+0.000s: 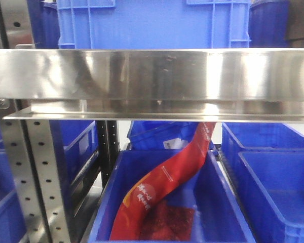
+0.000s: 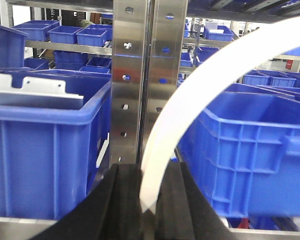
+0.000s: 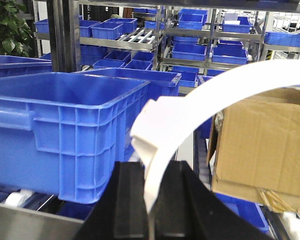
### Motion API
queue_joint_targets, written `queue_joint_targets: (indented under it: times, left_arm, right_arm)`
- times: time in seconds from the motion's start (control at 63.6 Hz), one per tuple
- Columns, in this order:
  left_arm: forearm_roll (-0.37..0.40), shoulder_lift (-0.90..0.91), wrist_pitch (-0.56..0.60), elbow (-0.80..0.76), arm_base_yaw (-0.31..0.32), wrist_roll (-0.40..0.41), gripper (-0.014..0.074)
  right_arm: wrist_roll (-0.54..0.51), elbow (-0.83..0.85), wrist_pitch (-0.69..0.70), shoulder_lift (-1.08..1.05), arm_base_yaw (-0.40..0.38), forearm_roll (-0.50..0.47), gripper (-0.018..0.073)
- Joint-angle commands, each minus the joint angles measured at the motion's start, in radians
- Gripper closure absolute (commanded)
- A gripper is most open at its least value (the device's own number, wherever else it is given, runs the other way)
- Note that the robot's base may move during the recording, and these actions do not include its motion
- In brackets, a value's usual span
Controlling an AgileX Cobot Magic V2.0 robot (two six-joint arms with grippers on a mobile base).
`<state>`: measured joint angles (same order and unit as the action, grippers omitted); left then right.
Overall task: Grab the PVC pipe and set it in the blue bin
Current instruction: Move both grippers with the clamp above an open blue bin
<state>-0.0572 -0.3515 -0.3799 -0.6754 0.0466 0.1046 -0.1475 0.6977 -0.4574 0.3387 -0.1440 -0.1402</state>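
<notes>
We count one steel shelf (image 1: 152,76), with one large blue crate (image 1: 152,23) above it and one red packet (image 1: 164,182) below it. The left wrist view shows one PVC pipe (image 2: 160,150) and two steel uprights (image 2: 126,75). The right wrist view shows one PVC pipe (image 3: 162,160) and one cardboard box (image 3: 260,145). Whether that is the same pipe or a second, we cannot tell.

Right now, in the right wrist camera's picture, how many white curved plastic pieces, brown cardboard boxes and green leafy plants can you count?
1 white curved plastic pipe piece, clamped in the right end effector
1 brown cardboard box
1 green leafy plant
Total: 3
</notes>
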Motion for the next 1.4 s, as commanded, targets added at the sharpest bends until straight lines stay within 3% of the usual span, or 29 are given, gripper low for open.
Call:
queue_joint_targets:
  times: [0.0,0.975,1.383]
  left_arm:
    - [0.000,0.006,0.028,0.000,0.006,0.005,0.0707]
    - [0.000,0.006,0.028,0.000,0.006,0.005,0.0707]
    - [-0.012,0.006,0.190,0.000,0.006,0.005,0.0707]
  right_arm:
    - [-0.004,0.000,0.031,-0.004,0.003,0.003,0.0713]
    - [-0.004,0.000,0.031,-0.004,0.003,0.003,0.0713]
    - [-0.004,0.000,0.076,-0.004,0.005,-0.006,0.0713]
